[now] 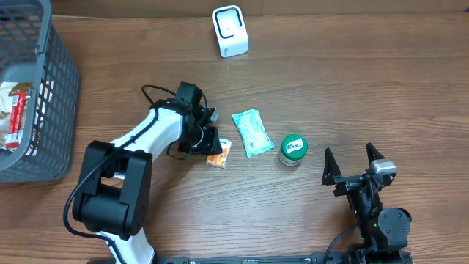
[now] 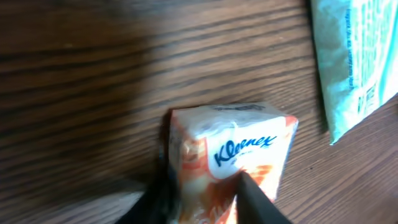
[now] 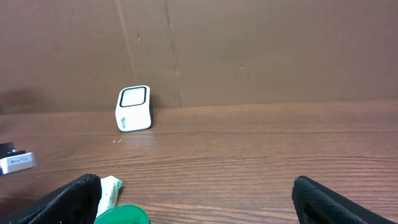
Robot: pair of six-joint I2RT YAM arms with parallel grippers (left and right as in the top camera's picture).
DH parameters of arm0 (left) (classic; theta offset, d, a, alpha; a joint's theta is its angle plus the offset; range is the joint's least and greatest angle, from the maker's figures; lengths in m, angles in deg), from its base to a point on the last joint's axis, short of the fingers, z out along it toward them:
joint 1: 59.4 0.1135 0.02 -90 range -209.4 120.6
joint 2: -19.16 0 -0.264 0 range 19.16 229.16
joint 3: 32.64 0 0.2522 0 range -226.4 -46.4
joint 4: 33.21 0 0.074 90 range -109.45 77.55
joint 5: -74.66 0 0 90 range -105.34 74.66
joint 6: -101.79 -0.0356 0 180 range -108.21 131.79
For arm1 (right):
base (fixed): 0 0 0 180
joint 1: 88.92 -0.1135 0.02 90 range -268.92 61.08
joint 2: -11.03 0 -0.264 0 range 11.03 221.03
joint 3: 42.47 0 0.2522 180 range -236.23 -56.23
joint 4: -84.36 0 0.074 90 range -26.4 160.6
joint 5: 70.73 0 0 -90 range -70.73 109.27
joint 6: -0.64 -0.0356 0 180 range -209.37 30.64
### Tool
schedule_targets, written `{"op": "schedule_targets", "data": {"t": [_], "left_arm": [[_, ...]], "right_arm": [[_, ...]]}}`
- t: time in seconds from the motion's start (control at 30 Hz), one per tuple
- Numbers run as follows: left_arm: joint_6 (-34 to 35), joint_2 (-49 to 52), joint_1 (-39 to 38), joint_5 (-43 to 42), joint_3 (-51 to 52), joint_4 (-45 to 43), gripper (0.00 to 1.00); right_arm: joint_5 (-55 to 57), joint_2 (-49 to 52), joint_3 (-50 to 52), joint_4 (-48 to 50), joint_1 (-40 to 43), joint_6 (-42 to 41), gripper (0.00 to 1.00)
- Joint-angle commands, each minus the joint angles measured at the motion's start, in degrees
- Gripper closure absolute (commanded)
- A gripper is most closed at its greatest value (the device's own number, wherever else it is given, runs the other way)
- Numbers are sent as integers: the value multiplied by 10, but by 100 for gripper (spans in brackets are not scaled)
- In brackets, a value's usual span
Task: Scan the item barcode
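A small orange and white Kleenex tissue pack (image 1: 220,155) lies on the wooden table left of centre. My left gripper (image 1: 208,141) reaches down onto it. In the left wrist view the pack (image 2: 231,146) fills the middle, and the gripper's dark fingers are still closing over its near end. No barcode shows on the pack. The white scanner (image 1: 230,31) stands at the far edge of the table, also visible as the scanner (image 3: 134,108) in the right wrist view. My right gripper (image 1: 352,158) stands open at the front right, holding nothing (image 3: 196,199).
A teal packet (image 1: 251,132) lies just right of the tissue pack, and a green-lidded jar (image 1: 292,149) sits beyond it, in front of the right gripper. A grey mesh basket (image 1: 55,88) with packets inside stands at the left edge.
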Motion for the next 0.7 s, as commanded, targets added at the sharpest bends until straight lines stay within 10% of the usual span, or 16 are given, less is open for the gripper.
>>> {"op": "schedule_targets", "data": {"t": [0.0, 0.33, 0.67], "left_arm": [[-4, 15, -12, -4, 5, -1, 87], [-3, -45, 8, 63, -70, 76, 95], [152, -87, -115, 398, -100, 158, 96]], "right_arm": [[5, -1, 6, 2, 1, 4, 0], [5, -1, 6, 2, 1, 4, 0], [5, -1, 6, 2, 1, 4, 0]]}}
